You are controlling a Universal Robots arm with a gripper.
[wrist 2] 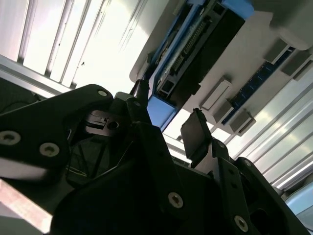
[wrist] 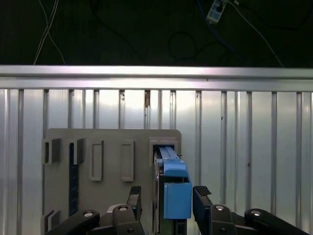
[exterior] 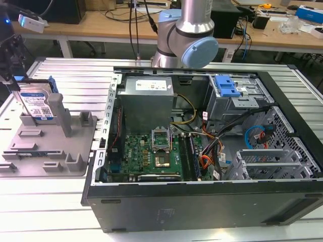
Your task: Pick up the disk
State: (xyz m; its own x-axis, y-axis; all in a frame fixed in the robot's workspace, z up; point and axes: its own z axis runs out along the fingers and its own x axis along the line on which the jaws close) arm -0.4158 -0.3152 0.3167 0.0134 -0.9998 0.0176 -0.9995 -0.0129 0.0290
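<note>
Disk stands on edge in a slot of the grey fixture at the exterior view's left, on the ribbed metal desk. Its broad face is bare silver metal under a white-and-blue label, with a blue plastic rail along one edge. I judge it rigid, dense for its bulk and sensitive to knocks. The smooth metal faces look slippery, so the two flat sides near the upper edge, squeezed squarely, seem the best hold. A tilted pull would likely bind in the slot.

In the second wrist view the end effector has its black fingers apart, one on each side of the disk's blue-capped end. The fixture's moulded plastic looks matte and pale, with blocky posts and ribs.

In the first wrist view, looking down, the fingers straddle the disk's narrow upper edge. One ridged pad sits just beside the rail, and the other pad stands a little apart. Neither visibly presses, so nothing is gripped.
</note>
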